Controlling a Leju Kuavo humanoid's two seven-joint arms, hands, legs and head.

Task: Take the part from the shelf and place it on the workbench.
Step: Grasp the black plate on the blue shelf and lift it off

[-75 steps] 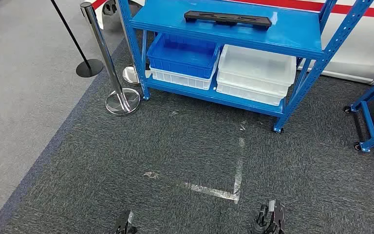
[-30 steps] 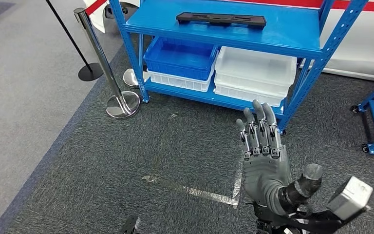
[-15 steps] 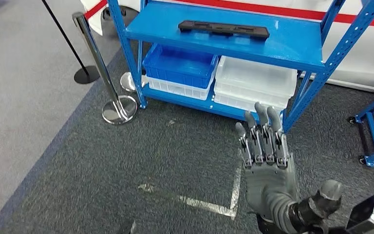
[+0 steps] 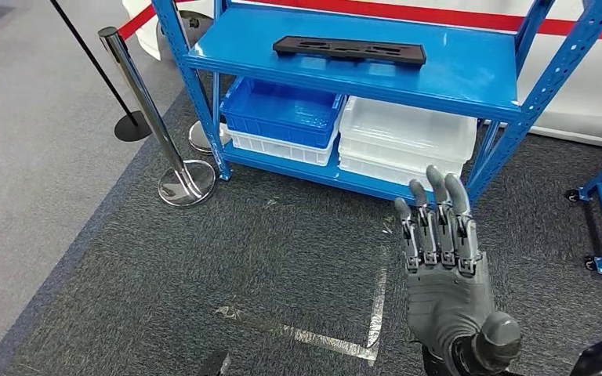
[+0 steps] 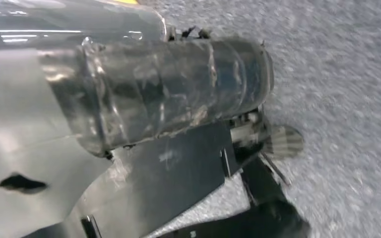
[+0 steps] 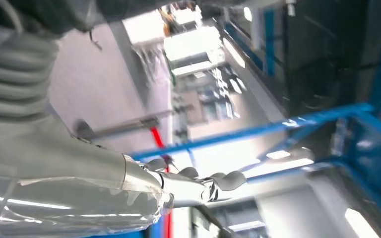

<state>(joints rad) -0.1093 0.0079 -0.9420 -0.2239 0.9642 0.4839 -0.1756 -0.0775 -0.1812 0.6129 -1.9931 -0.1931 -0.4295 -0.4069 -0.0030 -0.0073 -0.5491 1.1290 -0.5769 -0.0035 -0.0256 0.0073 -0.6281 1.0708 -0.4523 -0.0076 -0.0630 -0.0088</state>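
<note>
Head view shows the black part (image 4: 349, 50) lying flat on the upper board of the blue shelf (image 4: 470, 74). Well short of the shelf, the right hand (image 4: 443, 270) is raised over the carpet, empty, fingers straight. Whether the left hand is open, I cannot tell.
</note>
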